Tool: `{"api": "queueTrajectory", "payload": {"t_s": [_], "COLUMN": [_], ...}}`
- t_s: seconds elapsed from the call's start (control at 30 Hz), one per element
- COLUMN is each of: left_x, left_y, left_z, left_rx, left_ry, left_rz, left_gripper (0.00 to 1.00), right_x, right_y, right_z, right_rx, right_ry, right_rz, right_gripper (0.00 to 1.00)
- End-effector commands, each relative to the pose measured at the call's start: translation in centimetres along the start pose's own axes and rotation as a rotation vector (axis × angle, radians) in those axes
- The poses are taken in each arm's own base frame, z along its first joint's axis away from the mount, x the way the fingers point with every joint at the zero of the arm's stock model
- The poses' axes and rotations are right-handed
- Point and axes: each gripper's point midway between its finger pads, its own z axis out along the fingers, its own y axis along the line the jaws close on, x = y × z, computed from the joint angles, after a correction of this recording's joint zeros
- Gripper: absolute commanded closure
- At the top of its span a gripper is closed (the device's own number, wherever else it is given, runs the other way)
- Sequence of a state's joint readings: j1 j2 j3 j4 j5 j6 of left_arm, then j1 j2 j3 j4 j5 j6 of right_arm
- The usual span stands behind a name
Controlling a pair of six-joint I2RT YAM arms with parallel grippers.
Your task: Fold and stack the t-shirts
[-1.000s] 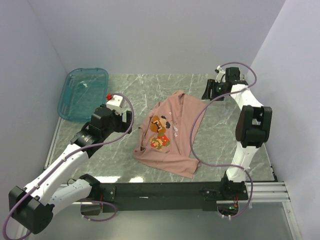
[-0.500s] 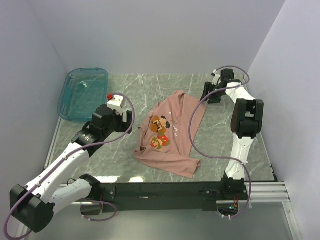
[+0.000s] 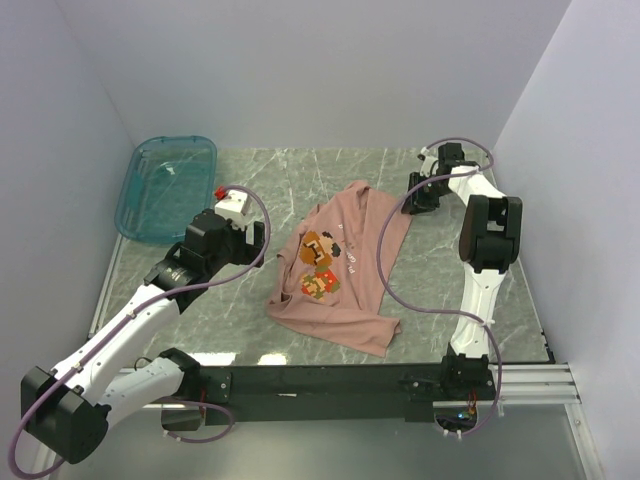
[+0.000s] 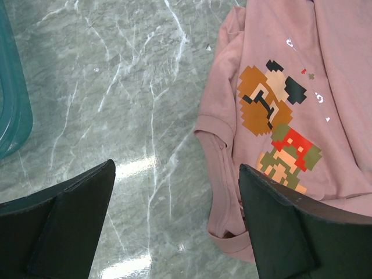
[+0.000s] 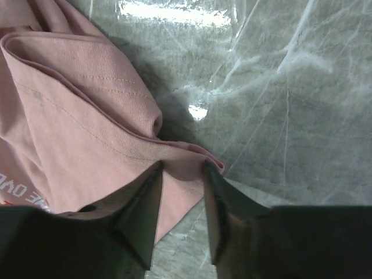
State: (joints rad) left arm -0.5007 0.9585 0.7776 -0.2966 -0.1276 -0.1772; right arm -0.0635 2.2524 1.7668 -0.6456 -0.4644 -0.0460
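From the overhead camera, the right arm has mainly come down towards the table over the last second, and the right gripper (image 3: 418,197) now sits low at the far right corner of the dusty-pink t-shirt (image 3: 345,275). The shirt lies rumpled and unfolded mid-table, well apart from the teal bin (image 3: 135,195) at the far left. The left gripper (image 3: 256,236) hovers where it was, just beside the shirt's left edge. From the left wrist, that left gripper (image 4: 175,167) stands wide open and empty over bare marble, with the t-shirt (image 4: 343,70) and its printed figure (image 4: 278,125) close to its right finger and a sliver of the bin (image 4: 10,110) at the left border — nothing there has shifted. From the right wrist comes the real news: the right gripper (image 5: 181,171) has narrowed its jaws around a folded edge of the t-shirt (image 5: 87,128), and the cloth fills the gap between them. Whether they already pinch it firmly, I cannot tell — they seem to be mid-closing. To my eye this is the start of a corner grab to spread the shirt flat, so folding itself has not begun, and the left side waits for its own hold.
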Motion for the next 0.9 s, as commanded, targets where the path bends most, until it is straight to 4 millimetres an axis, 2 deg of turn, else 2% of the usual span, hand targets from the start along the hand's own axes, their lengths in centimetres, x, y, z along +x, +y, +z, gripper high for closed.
{"api": "queueTrajectory", "payload": {"t_s": [0.0, 0.23, 0.33, 0.5, 0.57, 0.6, 0.7, 0.83, 0.87], "left_x": [-1.5, -1.6, -1.7, -1.6, -1.5, -1.5, -1.6, -1.6, -1.6], "left_y": [-0.3, -0.3, -0.4, -0.5, -0.4, -0.4, -0.5, -0.6, -0.6], "left_z": [-0.2, -0.4, -0.4, -0.4, -0.4, -0.4, -0.4, -0.4, -0.4], "left_rx": [0.020, 0.023, 0.028, 0.031, 0.029, 0.030, 0.033, 0.038, 0.040], "left_ry": [-0.051, -0.060, -0.059, -0.059, -0.056, -0.056, -0.057, -0.058, -0.057], "left_rz": [0.003, 0.000, 0.000, 0.001, -0.001, -0.001, -0.001, -0.001, -0.001], "left_gripper": [0.07, 0.07, 0.08, 0.07, 0.07, 0.07, 0.07, 0.07, 0.07], "right_x": [-0.3, -0.6, -0.4, -0.4, -0.7, -0.8, -1.2, -1.5, -1.1], "right_y": [0.4, 0.3, 0.3, 0.1, 0.2, 0.0, -0.3, -1.1, -1.3], "right_z": [-0.8, -2.3, -2.7, -3.3, -3.7, -3.9, -4.6, -4.5, -3.9], "right_rx": [-0.005, 0.017, 0.017, 0.025, 0.028, 0.035, 0.066, 0.095, 0.093], "right_ry": [-0.005, -0.038, -0.044, -0.055, -0.069, -0.077, -0.099, -0.109, -0.093], "right_rz": [-0.026, -0.041, -0.044, -0.049, -0.053, -0.050, -0.045, -0.028, -0.017], "right_gripper": [0.60, 0.86, 0.93, 0.95, 0.84, 0.71, 0.54, 0.47, 0.47]}}
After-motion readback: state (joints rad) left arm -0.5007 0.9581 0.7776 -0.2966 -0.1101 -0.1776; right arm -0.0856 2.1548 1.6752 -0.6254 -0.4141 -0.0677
